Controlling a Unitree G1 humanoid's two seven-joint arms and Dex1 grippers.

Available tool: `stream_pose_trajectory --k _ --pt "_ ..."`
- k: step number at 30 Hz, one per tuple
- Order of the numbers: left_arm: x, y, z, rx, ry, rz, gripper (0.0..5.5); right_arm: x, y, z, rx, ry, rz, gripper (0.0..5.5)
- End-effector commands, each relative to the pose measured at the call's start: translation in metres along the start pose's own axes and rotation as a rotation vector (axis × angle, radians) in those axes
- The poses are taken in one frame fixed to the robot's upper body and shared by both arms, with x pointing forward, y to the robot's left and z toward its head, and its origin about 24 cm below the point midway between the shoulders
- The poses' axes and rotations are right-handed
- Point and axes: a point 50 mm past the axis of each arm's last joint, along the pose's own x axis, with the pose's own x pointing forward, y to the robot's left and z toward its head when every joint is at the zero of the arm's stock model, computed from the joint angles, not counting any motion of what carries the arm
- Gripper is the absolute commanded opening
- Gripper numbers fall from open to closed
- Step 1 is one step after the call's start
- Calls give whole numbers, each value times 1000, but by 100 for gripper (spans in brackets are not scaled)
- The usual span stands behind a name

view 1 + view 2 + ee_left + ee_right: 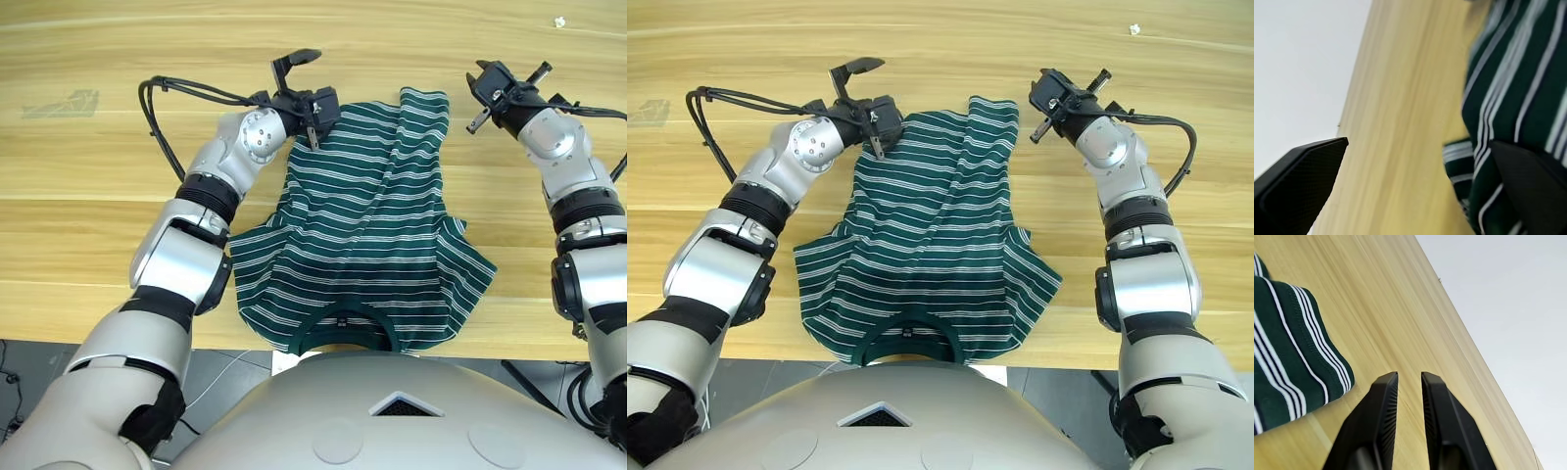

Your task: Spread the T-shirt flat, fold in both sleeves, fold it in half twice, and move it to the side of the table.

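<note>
the t-shirt (362, 225) lies rumpled on the desk (98, 196), hem bunched narrow at the far end. the left end effector (304, 98) is spread wide at the hem's corner. the right end effector (478, 83) is nearly pressed together, empty, just beside the cloth. i'd guess it could close on nothing, leaving wrinkles.

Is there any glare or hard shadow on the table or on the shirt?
Left eye view: the light is even, with no glare spot on the table; the shirt has only soft shade in its folds. Right wrist view: the shirt casts hardly any shadow on the table.
</note>
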Motion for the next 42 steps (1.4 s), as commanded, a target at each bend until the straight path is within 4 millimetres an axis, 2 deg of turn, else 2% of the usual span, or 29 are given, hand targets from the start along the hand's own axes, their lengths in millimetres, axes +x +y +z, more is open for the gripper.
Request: stream_pose_trajectory --k 1,6,12,16,18,23,27,31,35,38,40,42 --pt "-5 -1 -16 27 64 -28 540 -2 5 -1 9 -11 3 86" --pt "-9 -4 -27 18 93 -26 540 -3 16 1 19 -36 35 86" --pt "-17 -10 -38 -3 113 -28 540 -16 65 19 -9 -173 332 86" --pt "-22 -11 -45 -12 127 -20 540 -26 75 23 -29 -184 409 86" --pt "-25 -12 -49 -12 145 -20 540 -30 83 20 -29 -164 449 86" --pt "-37 -9 -69 -22 241 21 540 -37 104 -2 -16 -51 523 86" --pt "-46 -1 -85 -36 358 110 540 -39 105 -17 -15 14 522 86" --pt "-53 4 -95 -73 434 182 540 -41 106 -21 -13 18 524 86" --pt "-52 -1 -93 -133 407 179 540 -42 106 -21 -12 17 527 86" --pt "-46 -7 -83 -220 310 164 540 -43 106 -22 -6 14 521 86" --pt "-43 -7 -73 -292 213 166 540 -43 107 -21 -2 11 519 86" --pt "-40 -1 -52 -500 0 166 540 -43 109 -20 6 3 518 86"
